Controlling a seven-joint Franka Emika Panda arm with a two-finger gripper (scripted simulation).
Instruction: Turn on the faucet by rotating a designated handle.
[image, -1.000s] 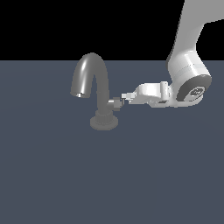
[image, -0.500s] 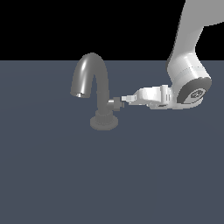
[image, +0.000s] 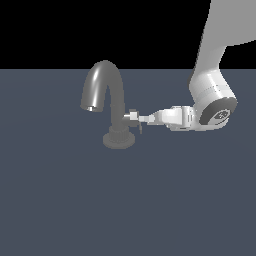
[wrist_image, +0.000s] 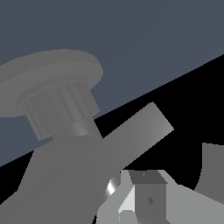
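Jaws (image: 142, 118) — lying level, pointing toward the exterior view's left, their tips reaching the handle (image: 134, 119). Whether they are closed on it or merely alongside it cannot be told: the exterior view shows them as a narrow pale wedge meeting the stub, and the wrist view shows only one pale finger (wrist_image: 146, 197) close under the metal.

Handle — a small grey stub with a thin flat plate at its end, sticking out sideways from the lower stem toward the exterior view's right, just above the base. In the wrist view a flat grey bar (wrist_image: 138, 131) runs at a slant right beside the finger.

Faucet (image: 118, 102) — grey metal, upright on the worktop (image: 125, 200), set left of centre in the exterior view. Vertical stem rising from a round ringed base (image: 119, 139); tall arched spout curving over to the exterior view's left, its outlet (image: 89, 106) facing down. The wrist view shows the ringed base (wrist_image: 57, 87) large and tilted in the frame.

Arm (image: 212, 97) — white, coming down from the exterior view's upper right, bending at a rounded wrist and running level toward the faucet.

Worktop — flat dark blue-grey surface, black background beyond its far edge.
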